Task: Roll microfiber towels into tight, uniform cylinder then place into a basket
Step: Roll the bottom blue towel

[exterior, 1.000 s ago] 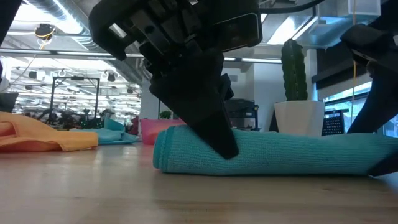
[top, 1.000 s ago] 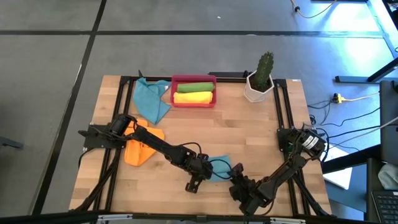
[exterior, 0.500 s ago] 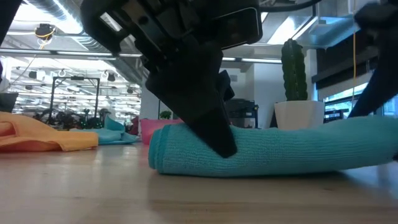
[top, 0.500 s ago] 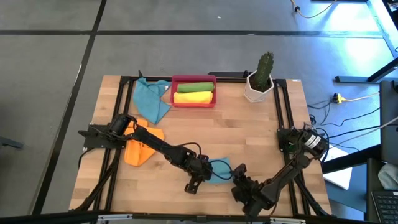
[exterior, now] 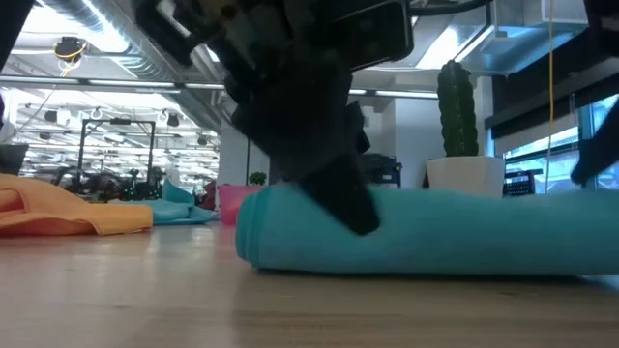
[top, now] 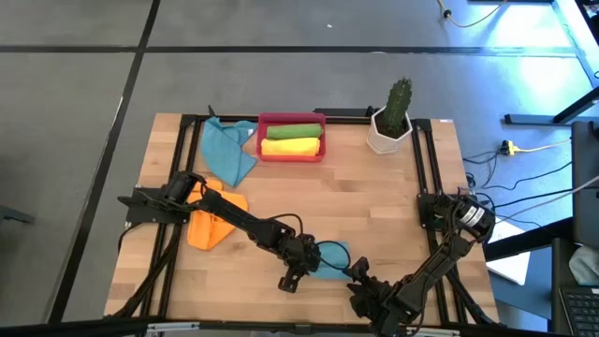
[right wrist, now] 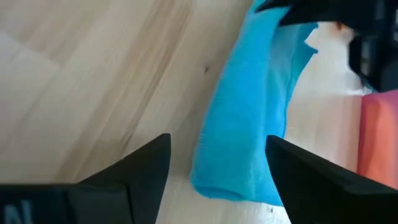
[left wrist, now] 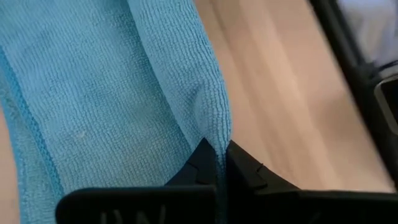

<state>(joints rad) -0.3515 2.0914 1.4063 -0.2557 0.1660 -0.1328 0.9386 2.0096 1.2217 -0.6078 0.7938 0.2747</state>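
Since a second ago, the right gripper [top: 360, 272] has let go of the rolled teal towel [top: 329, 259] and drawn back toward the table's near edge; its fingers [right wrist: 146, 163] now stand wide apart with the towel's end just ahead of them. That end lies on the wooden table [top: 356, 192]. Near the front centre, the left gripper [top: 301, 265] is pinched tight on a fold of the same towel. At the far edge, the red basket [top: 291, 151] holds a green roll [top: 292, 131] and a yellow roll [top: 290, 146]. Another teal towel [top: 227, 151] lies left of it, and an orange towel [top: 211, 223] lies under the left arm. A potted cactus [top: 392, 116] stands to the basket's right.
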